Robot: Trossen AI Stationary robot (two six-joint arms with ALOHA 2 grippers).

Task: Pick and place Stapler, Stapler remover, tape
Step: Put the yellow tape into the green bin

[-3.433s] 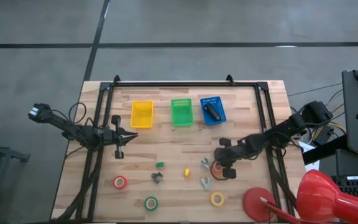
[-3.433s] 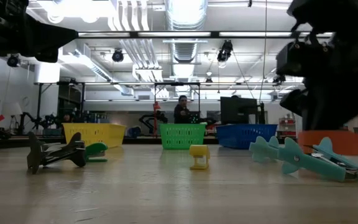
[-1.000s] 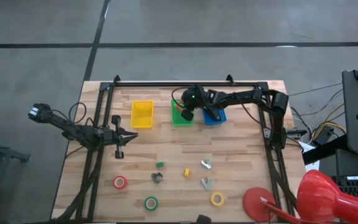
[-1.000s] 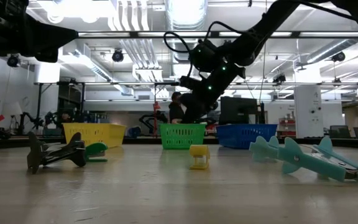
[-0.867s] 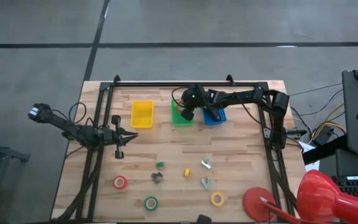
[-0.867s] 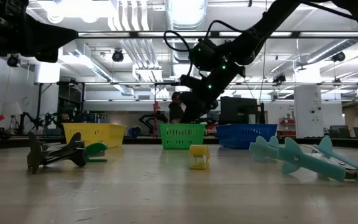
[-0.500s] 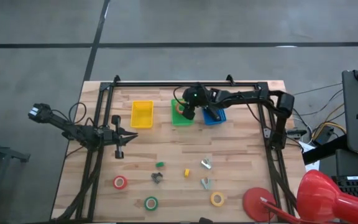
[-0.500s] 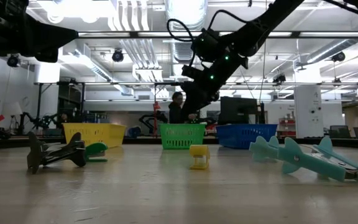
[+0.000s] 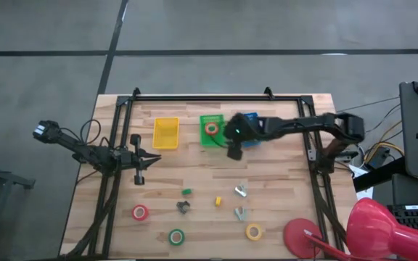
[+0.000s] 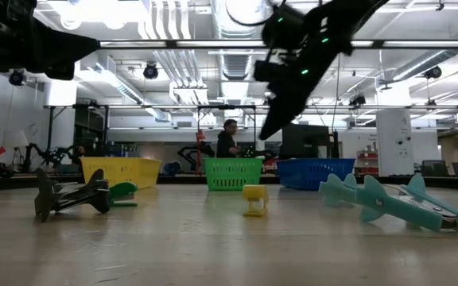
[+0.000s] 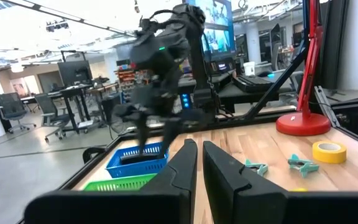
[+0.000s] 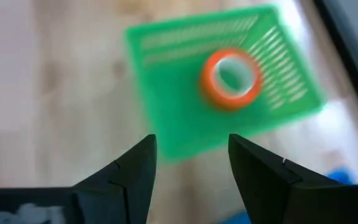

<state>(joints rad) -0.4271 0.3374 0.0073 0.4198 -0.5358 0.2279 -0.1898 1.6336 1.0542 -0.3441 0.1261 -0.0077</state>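
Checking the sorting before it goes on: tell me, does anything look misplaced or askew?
Nothing stands out. The orange tape lies flat in the green basket, the stapler in the blue basket; other items lie loose on the table.

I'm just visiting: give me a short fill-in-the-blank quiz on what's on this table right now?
1. The orange-red tape roll lies in the ______ basket.
2. The stapler lies in the ______ basket.
3. The yellow basket holds ______.
4. The right gripper has its fingers ______.

Missing words: green; blue; nothing; open
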